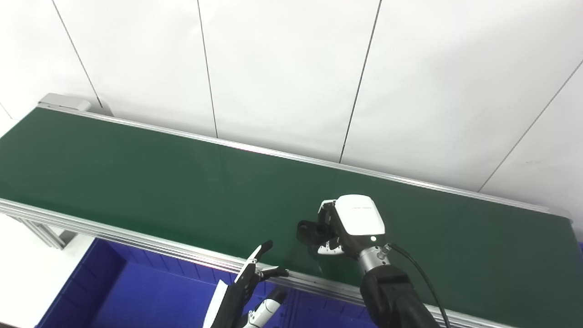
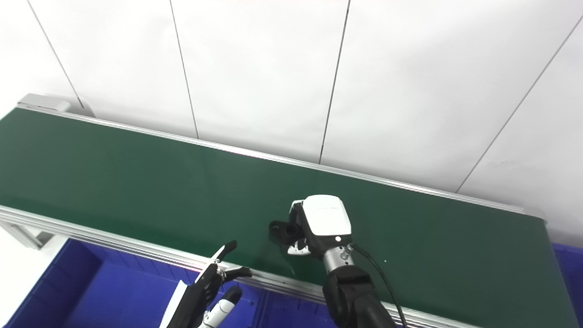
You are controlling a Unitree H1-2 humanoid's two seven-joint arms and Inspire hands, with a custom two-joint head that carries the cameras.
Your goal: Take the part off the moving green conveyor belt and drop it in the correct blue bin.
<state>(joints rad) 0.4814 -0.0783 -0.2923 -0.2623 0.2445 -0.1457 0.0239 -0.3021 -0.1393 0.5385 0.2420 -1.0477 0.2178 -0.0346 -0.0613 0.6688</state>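
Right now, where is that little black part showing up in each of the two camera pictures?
Left eye view: black part sits right of centre, low, over the green belt, held in the right hand.
Right eye view: black part sits near centre, low.
Shared landmark: the white back of the right hand, immediately right of the part.

White-shelled robot hand (image 1: 353,223), black cabled forearm

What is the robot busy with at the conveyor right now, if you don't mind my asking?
The robot's right hand is over the green conveyor belt, its fingers closed around a small black part. The left hand waits open at the belt's near rail, above the blue bin. The part has not yet been dropped into a bin.
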